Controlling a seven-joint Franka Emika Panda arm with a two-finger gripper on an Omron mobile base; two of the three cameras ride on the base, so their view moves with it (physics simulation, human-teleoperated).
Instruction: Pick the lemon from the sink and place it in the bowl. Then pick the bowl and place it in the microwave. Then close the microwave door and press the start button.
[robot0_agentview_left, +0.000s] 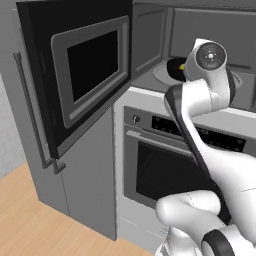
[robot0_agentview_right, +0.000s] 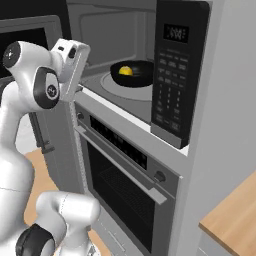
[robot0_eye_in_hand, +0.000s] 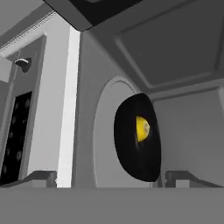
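Bowl (robot0_agentview_right: 132, 74) with lemon (robot0_agentview_right: 125, 71) inside sits on the turntable in the microwave (robot0_agentview_right: 131, 30), and the gripper (robot0_eye_in_hand: 109, 177) is spread wide, holding nothing, just outside the cavity. Microwave door (robot0_agentview_left: 80, 75) stands fully open at left. Risk: the arm (robot0_agentview_left: 200, 130) sits in the doorway, so a wide swing to reach the door could clip the frame or push it crooked, leaving it unlatched.

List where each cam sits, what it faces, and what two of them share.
Left base view: behind-left, facing the open microwave door; white arm at lower right.
Right base view: behind-right, facing the microwave cavity; arm at left.
Hand view: on the hand, rolled, looking in; finger tips at bottom.
Shared: bowl with lemon on the turntable.
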